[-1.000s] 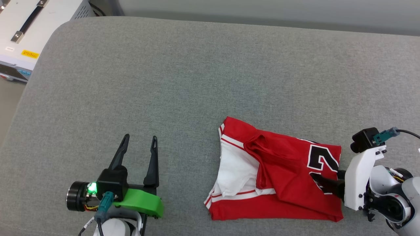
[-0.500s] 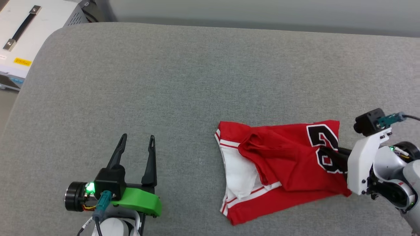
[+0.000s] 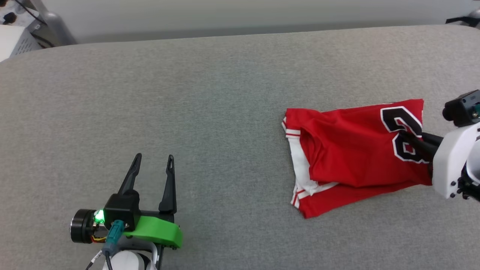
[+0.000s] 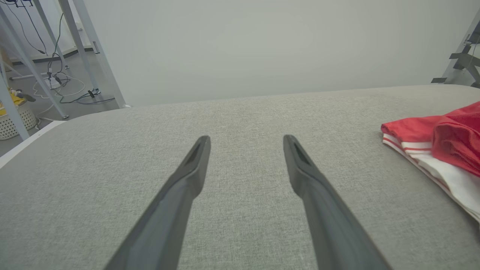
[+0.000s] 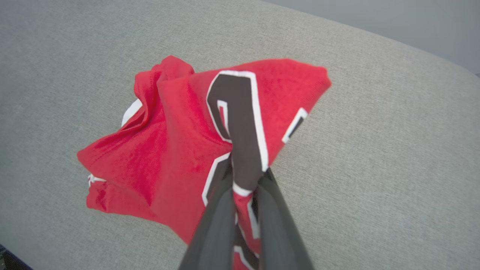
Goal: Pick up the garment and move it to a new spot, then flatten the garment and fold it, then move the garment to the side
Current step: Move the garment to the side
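The garment (image 3: 352,153), red with white trim and a black white-outlined number, lies folded on the grey surface at the right of the head view. My right gripper (image 3: 407,139) is shut on its right edge, pinching the printed cloth. In the right wrist view the garment (image 5: 180,150) hangs bunched from my right gripper (image 5: 245,174), lifted at the pinched edge. My left gripper (image 3: 153,165) stands open at the lower left, well apart from the cloth. Its two fingers (image 4: 187,183) frame bare fabric in the left wrist view, with the garment (image 4: 442,146) off to the right.
The grey padded surface (image 3: 187,93) stretches wide to the left and far side. A white case (image 3: 15,45) sits beyond its far left corner. Metal frame legs (image 4: 75,45), cables and a basket (image 4: 13,120) stand on the floor beyond the left edge.
My right gripper shut on the garment's right edge and dragged it to the right and away from me. The head camera has shifted too. The left gripper moved a short way at the same height.
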Controlling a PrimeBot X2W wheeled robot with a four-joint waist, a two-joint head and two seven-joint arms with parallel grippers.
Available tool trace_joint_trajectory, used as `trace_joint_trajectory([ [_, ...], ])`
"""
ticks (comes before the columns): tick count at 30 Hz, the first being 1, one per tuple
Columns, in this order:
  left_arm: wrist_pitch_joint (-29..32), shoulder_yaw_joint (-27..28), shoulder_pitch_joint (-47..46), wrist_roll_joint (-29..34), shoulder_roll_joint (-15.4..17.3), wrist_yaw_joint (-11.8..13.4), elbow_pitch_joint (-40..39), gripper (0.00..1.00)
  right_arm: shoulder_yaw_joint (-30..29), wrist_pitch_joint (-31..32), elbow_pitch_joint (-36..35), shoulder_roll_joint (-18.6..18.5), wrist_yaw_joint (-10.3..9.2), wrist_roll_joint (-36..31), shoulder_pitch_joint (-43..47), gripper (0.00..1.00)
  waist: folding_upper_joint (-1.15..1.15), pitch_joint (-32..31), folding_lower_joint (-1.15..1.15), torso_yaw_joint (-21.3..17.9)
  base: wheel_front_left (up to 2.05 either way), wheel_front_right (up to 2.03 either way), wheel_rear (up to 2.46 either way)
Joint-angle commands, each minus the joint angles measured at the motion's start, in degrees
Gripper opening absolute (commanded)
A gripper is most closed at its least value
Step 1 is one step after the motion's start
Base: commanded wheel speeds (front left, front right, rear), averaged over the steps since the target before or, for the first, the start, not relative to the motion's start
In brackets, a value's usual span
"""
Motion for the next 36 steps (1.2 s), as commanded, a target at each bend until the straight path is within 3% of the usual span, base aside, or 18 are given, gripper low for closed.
trace_joint_trajectory([
  [1, -0.3, 0.1, -0.5, 0.4, 0.2, -0.1, -0.6, 1.00, -1.3, 0.0, -0.4, -0.8, -0.06, -0.3, -0.8, 0.00, 0.00, 2.0, 0.00, -3.6, 0.00, 0.00, 0.00],
  [10, -0.3, 0.5, -4.0, 1.2, 1.8, -0.6, -3.1, 1.00, -9.9, 2.2, 1.7, -6.2, -0.06, -1.8, -2.0, 0.00, 0.00, 9.2, 0.00, -6.4, 0.00, 0.00, 0.00],
  [20, -0.3, -1.1, -9.9, 2.0, 3.0, -1.6, -6.7, 1.00, -20.2, 5.5, 11.0, -12.3, -0.06, -6.3, -5.2, 0.00, 0.00, 18.2, 0.00, -3.8, 0.00, 0.00, 0.00],
  [28, -0.3, -2.2, -12.5, 2.0, 3.1, -1.7, -8.7, 1.00, -28.0, 4.8, 19.1, -11.7, -0.06, -9.8, -8.5, 0.00, 0.00, 21.7, 0.00, -2.0, 0.00, 0.00, 0.00],
  [36, -0.3, -2.7, -12.7, 1.9, 3.4, -1.3, -9.4, 1.00, -31.1, 3.3, 23.8, -10.8, -0.06, -13.5, -10.0, 0.00, 0.00, 21.7, 0.00, -1.3, 0.00, 0.00, 0.00],
])
